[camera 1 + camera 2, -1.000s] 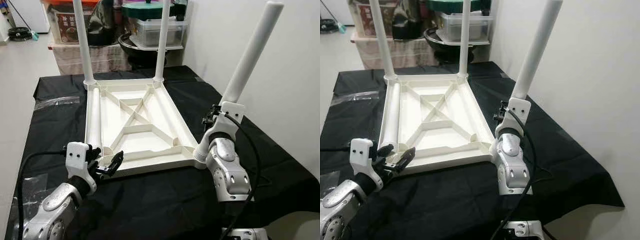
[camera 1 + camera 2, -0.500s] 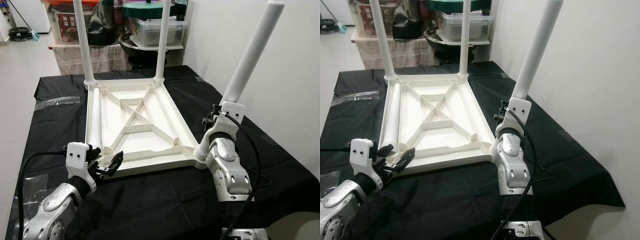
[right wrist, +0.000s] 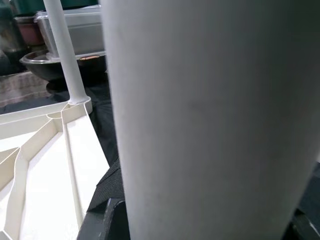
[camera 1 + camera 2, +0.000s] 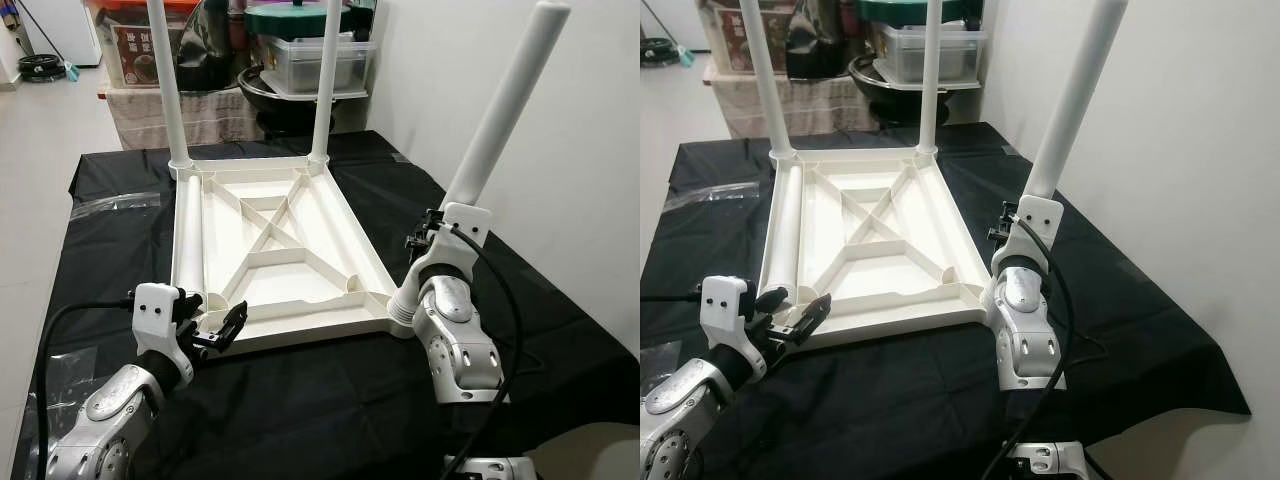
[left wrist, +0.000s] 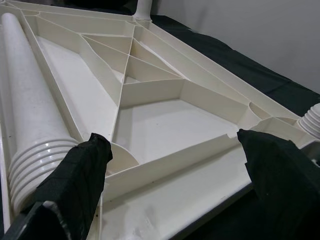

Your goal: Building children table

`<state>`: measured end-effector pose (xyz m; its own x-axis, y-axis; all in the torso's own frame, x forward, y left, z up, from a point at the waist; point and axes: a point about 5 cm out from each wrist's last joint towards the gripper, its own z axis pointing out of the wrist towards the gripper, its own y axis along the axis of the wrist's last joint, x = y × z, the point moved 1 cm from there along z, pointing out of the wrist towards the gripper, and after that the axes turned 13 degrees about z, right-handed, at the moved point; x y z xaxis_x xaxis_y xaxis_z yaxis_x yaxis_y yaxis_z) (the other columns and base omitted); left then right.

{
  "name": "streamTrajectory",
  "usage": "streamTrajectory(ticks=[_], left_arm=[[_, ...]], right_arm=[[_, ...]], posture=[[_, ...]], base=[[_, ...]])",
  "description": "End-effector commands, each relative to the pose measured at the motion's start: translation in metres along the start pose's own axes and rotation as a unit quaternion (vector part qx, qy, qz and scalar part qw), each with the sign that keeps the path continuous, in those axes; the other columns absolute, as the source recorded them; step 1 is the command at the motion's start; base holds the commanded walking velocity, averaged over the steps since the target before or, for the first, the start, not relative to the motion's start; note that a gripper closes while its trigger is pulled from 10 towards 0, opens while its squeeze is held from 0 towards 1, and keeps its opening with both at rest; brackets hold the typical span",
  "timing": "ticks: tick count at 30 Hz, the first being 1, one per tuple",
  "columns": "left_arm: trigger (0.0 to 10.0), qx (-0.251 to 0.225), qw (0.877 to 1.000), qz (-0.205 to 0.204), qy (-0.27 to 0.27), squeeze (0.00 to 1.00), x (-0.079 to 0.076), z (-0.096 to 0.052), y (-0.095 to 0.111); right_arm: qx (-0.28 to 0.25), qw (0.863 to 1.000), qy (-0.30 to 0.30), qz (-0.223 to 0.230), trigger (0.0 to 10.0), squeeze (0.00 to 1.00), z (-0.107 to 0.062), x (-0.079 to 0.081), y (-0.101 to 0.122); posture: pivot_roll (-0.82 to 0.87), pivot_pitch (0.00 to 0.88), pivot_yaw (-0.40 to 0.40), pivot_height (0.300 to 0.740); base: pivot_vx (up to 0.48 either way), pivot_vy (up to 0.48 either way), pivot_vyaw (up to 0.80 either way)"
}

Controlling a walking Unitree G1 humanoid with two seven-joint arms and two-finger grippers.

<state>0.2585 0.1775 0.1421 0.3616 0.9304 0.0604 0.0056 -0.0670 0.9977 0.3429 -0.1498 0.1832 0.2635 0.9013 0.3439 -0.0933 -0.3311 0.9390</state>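
Observation:
The white tabletop (image 4: 330,225) lies upside down on the black-covered table (image 4: 330,400). Two white legs (image 4: 165,80) (image 4: 325,80) stand upright in its far corners. A loose leg (image 4: 187,235) lies inside it along the left rim, threaded end (image 5: 35,150) toward me. My left gripper (image 4: 213,322) is open at the near left corner, with its fingers (image 5: 75,185) spread above the near rim and holding nothing. My right gripper (image 4: 432,238) is shut on a fourth leg (image 4: 500,110). That leg tilts to the right, its threaded foot (image 4: 400,312) at the near right corner.
A white wall (image 4: 580,150) stands close on the right. Behind the table are a low shelf with plastic bins (image 4: 315,60) and a dark bowl (image 4: 275,95). A clear plastic bag (image 4: 115,203) lies on the cloth at the left. Open floor (image 4: 40,150) is to the left.

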Motion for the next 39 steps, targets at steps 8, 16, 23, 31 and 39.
streamTrajectory(ticks=[8, 16, 23, 31, 39], left_arm=[[10.0, 0.003, 1.0, 0.002, -0.009, 0.0, -0.002, 0.002, -0.003], [10.0, 0.003, 1.0, 0.002, -0.011, 0.0, -0.002, 0.002, -0.003], [10.0, 0.003, 1.0, 0.002, -0.013, 0.0, -0.002, 0.003, -0.003], [10.0, 0.002, 1.0, 0.003, -0.016, 0.0, -0.002, 0.003, -0.002], [10.0, 0.003, 1.0, 0.002, -0.016, 0.0, -0.003, 0.003, -0.003]], right_arm=[[0.029, 0.999, -0.033, 0.007, 10.0, 1.0, -0.005, -0.017, -0.014], [-0.001, 1.0, -0.014, 0.025, 10.0, 1.0, -0.008, -0.013, 0.006], [-0.003, 0.999, 0.017, 0.028, 10.0, 1.0, -0.008, -0.008, 0.013], [0.008, 0.997, 0.079, 0.002, 10.0, 1.0, 0.005, -0.012, 0.023], [0.007, 0.991, 0.135, -0.024, 10.0, 1.0, 0.015, -0.017, 0.041]], posture=[[0.09, 0.0, -0.053, 0.74], [0.09, 0.0, -0.05, 0.74], [0.08, 0.0, -0.046, 0.74], [0.09, 0.0, -0.049, 0.74], [0.09, 0.0, -0.052, 0.74]], base=[[0.0, 0.0, 0.0], [0.0, 0.0, 0.0], [0.0, 0.0, 0.0], [0.0, 0.0, 0.0], [0.0, 0.0, 0.0]])
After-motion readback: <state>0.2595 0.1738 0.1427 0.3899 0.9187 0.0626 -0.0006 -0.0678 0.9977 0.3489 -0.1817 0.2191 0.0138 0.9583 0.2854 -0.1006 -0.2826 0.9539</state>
